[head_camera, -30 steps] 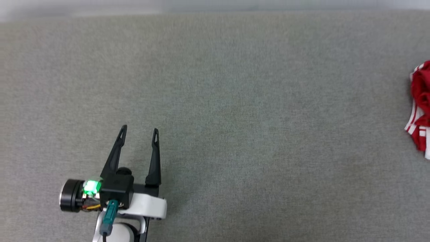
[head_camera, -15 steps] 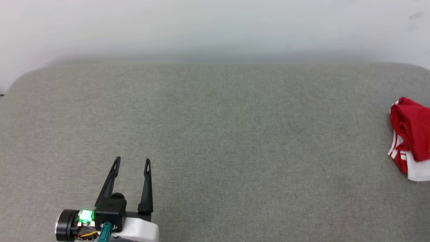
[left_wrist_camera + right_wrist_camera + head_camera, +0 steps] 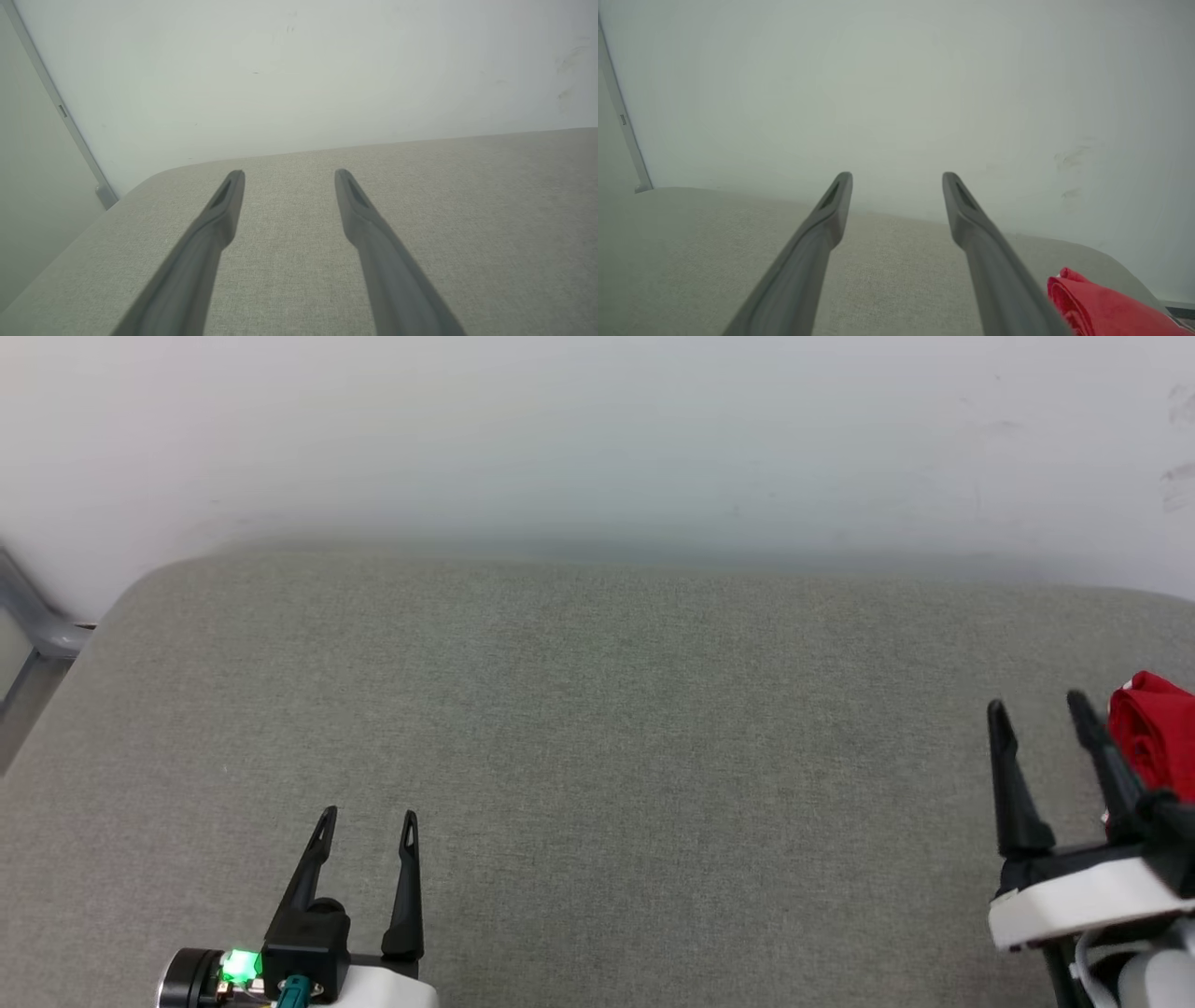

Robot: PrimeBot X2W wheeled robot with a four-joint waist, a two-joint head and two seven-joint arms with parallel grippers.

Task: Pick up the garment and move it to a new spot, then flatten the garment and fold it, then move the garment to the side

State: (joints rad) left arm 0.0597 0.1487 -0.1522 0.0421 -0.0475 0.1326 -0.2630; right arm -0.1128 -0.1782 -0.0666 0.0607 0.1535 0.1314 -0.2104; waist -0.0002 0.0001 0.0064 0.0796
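Grasping the garment (image 3: 1158, 733) — bunched red near the grey counter's (image 3: 597, 728) right end — should go best if the right end effector (image 3: 1036, 706), wide and empty just beside it, shifts right over the thickest fold before closing, while the left end effector (image 3: 368, 816), equally wide and empty, waits well apart.

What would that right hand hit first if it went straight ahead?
The right hand would probably reach the pale wall, passing over the grey cushion; the red garment lies off to its right.
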